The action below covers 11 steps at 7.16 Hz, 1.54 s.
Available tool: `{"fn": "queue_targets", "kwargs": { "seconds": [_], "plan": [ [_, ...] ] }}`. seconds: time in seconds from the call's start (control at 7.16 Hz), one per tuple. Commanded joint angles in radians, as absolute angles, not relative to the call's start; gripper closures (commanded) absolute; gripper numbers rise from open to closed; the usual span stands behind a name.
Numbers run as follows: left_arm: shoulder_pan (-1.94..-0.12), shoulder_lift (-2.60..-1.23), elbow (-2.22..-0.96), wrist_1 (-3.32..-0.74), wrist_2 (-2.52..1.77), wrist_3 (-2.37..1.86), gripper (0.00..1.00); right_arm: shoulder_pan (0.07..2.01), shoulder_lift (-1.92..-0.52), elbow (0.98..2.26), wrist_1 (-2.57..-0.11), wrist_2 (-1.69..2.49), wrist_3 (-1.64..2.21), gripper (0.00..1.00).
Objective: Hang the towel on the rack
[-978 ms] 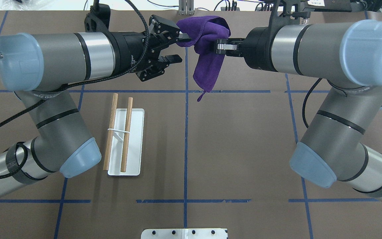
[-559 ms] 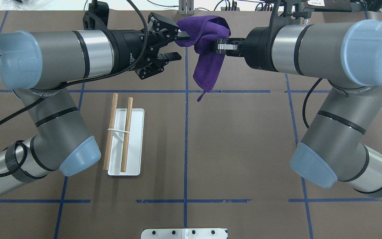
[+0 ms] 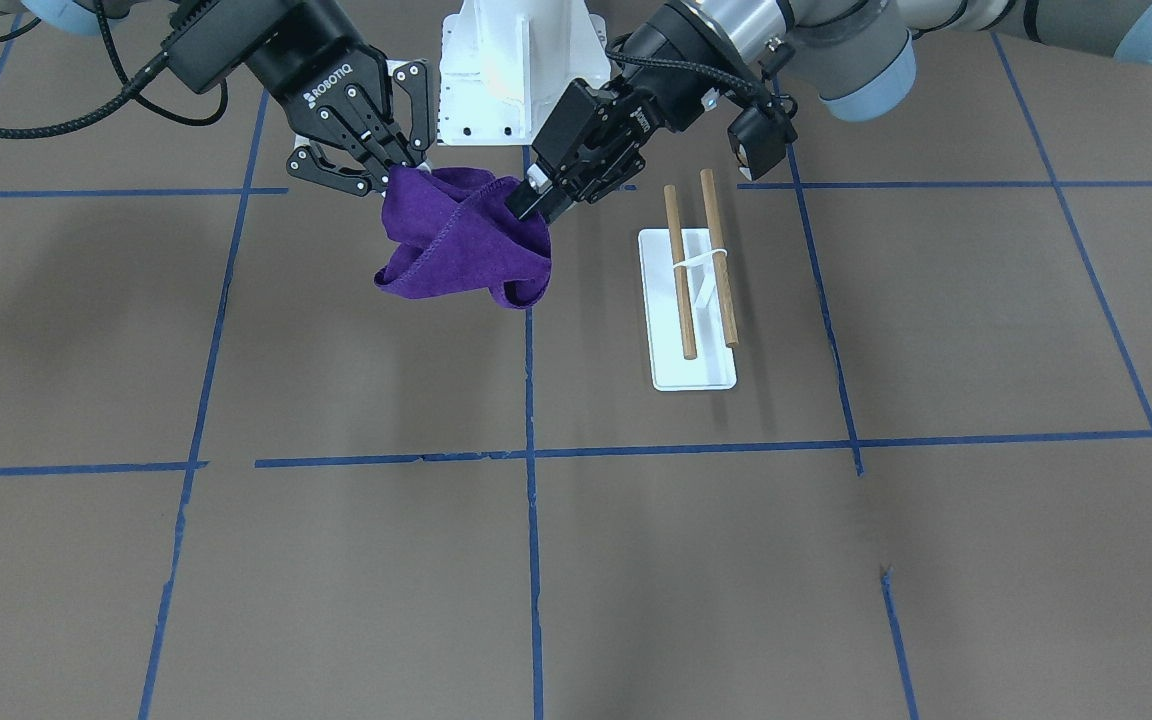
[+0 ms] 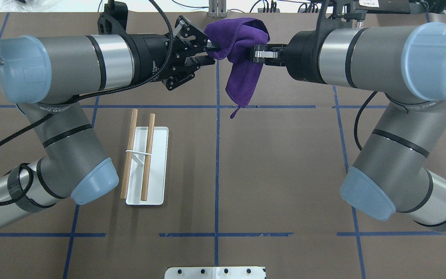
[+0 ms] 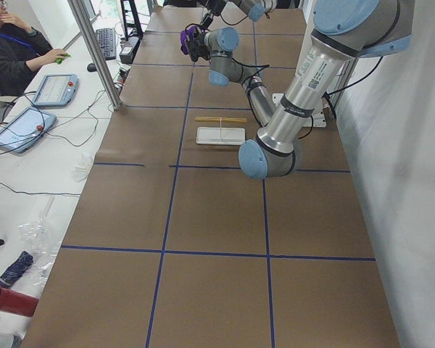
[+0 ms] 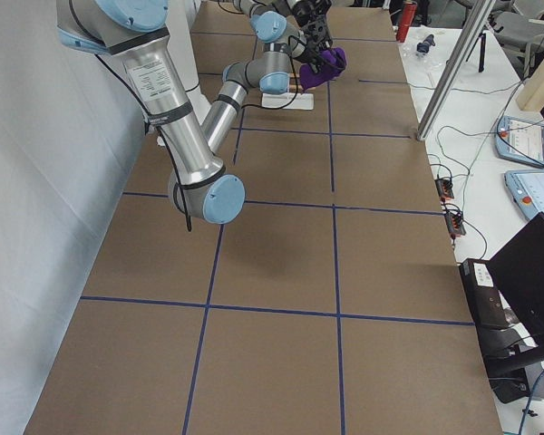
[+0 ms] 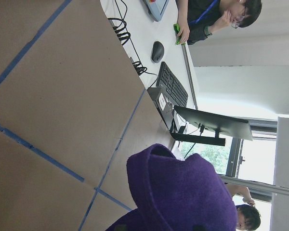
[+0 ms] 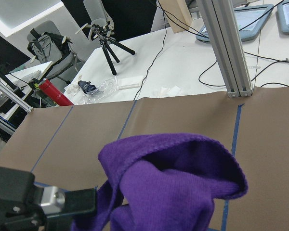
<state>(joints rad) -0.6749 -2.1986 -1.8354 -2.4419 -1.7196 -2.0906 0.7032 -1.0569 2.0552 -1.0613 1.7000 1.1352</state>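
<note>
A purple towel [image 4: 242, 62] hangs bunched in the air over the far middle of the table, held by my right gripper. My right gripper [image 4: 254, 54] is shut on its right side. My left gripper [image 4: 210, 49] is still closing on its upper left fold. In the front view the left gripper [image 3: 523, 205] is closing on one end of the towel [image 3: 456, 250] and the right gripper [image 3: 398, 178] pinches the other. The rack [image 4: 146, 166], a white base with two wooden rods, stands on the table below my left arm. The towel shows low in the left wrist view [image 7: 183, 192] and the right wrist view [image 8: 173, 187].
The robot's white base [image 3: 516, 60] is behind the towel in the front view. A white mount plate [image 4: 215, 272] sits at the table's near edge. An operator [image 5: 14, 43] with tablets sits beyond the far edge. Blue tape lines cross the brown table.
My left gripper, wider open at the towel a second ago, is closing its fingers onto the towel's left fold. The right gripper and the towel have stayed in place.
</note>
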Motion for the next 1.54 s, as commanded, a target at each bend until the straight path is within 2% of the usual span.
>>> {"fn": "queue_targets", "kwargs": {
  "seconds": [0.0, 0.28, 0.42, 0.56, 0.84, 1.4],
  "plan": [
    [-0.675, -2.207, -1.835, -2.441, -1.720, -2.094, 0.82, 0.703, -1.057, 2.056, -1.062, 1.700, 1.135, 1.00],
    [-0.675, -2.209, -1.836, -2.442, -1.721, -2.094, 0.88, 0.703, -1.057, 2.056, -1.062, 1.701, 1.135, 1.00],
    [-0.676, -2.209, -1.836, -2.441, -1.721, -2.094, 1.00, 0.703, -1.057, 2.056, -1.062, 1.701, 1.135, 1.00],
    [-0.676, -2.209, -1.835, -2.441, -1.721, -2.094, 1.00, 0.703, -1.057, 2.056, -1.062, 1.701, 1.135, 1.00],
    [-0.687, -2.209, -1.836, -2.445, -1.726, -2.089, 1.00, 0.703, -1.058, 2.066, -1.065, 1.701, 1.137, 0.01],
    [-0.687, -2.209, -1.835, -2.442, -1.726, -2.088, 1.00, 0.704, -1.072, 2.077, -1.065, 1.704, 1.138, 0.00]
  ]
}}
